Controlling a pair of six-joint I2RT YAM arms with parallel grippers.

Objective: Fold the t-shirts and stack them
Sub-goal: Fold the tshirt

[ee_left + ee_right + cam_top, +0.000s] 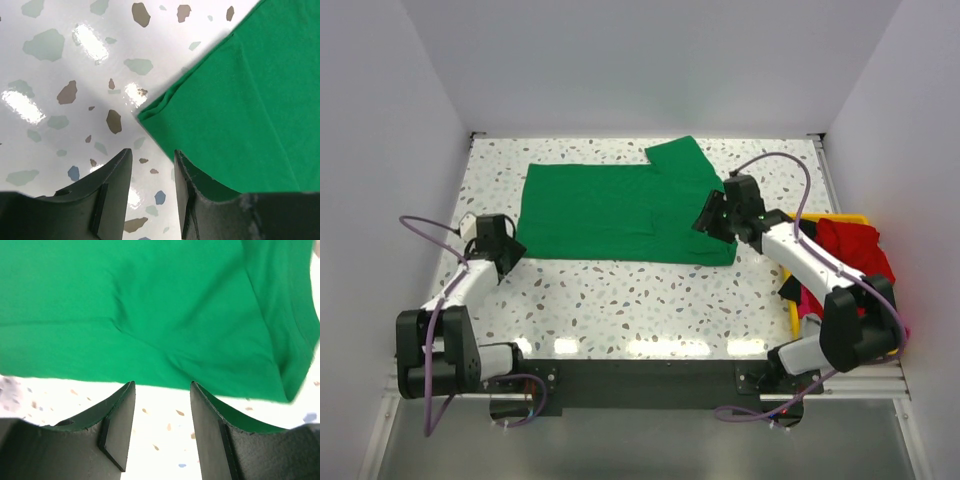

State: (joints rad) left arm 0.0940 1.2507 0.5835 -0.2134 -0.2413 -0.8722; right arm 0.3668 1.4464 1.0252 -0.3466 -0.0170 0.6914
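The green t-shirt [620,213] lies flat across the upper middle of the speckled worktop [650,300], one sleeve poking up toward the back wall at the upper right of the cloth. Its near edge runs nearly straight from left to right. Below that edge a broad band of bare worktop stretches down to the arm bases at the bottom of the frame. There is a narrower bare strip to the left of the shirt and only a thin one behind it. The left hand [510,255] sits low at the shirt's lower left corner. In its own camera the left hand [152,155] has its two fingers parted with nothing between them, and the layered corner of the green t-shirt [250,100] lies just ahead of the tips, not touched as far as I can see. The right hand [710,215] hovers over the shirt's right side, near where the sleeve begins. From its wrist the right hand [162,385] is also spread and gripping nothing, with pale worktop showing in the gap and the edge of the green t-shirt [150,305] running just beyond the fingertips. At the right edge of the frame a yellow bin [850,217] holds a heap of cloth with a red t-shirt [855,245] on top, close against the right arm. The worktop is glossy, white with grey and brown flecks, and throws back bright patches of light. Plain white walls close it in at the back and on both sides.
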